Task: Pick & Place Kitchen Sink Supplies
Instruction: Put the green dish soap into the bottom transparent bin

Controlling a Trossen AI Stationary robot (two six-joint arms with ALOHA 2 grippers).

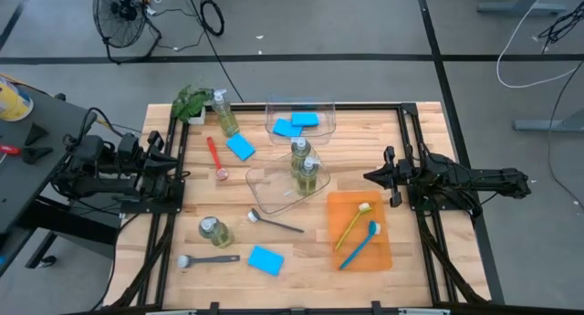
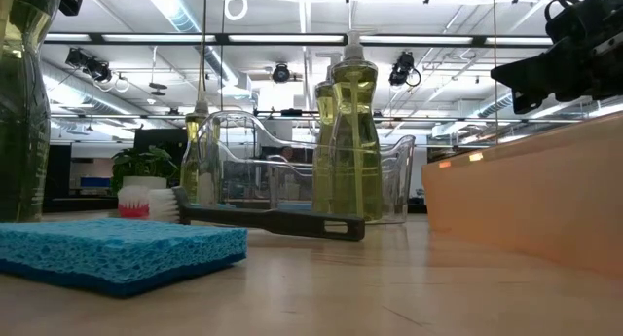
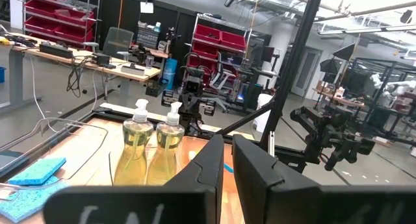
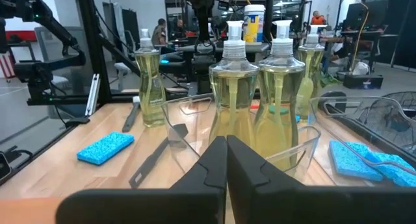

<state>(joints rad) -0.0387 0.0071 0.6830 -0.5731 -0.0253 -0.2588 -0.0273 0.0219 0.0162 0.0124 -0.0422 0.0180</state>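
Two pump bottles (image 1: 306,165) stand in a clear bin (image 1: 274,194) at the table's middle. A third bottle (image 1: 224,114) stands at the far left and another (image 1: 215,231) at the near left. Blue sponges lie in the far bin (image 1: 298,123), beside the red brush (image 1: 241,148) and near the front edge (image 1: 265,259). The red brush (image 1: 216,158) and two grey brushes (image 1: 276,223) (image 1: 208,259) lie on the wood. My left gripper (image 1: 182,174) waits shut at the left edge. My right gripper (image 1: 368,177) is shut at the right edge, and both are empty.
An orange tray (image 1: 379,251) at the near right holds a yellow-green brush (image 1: 352,224) and a blue brush (image 1: 359,245). A leafy plant (image 1: 190,102) stands at the far left corner. Black frame rails run along both sides of the table.
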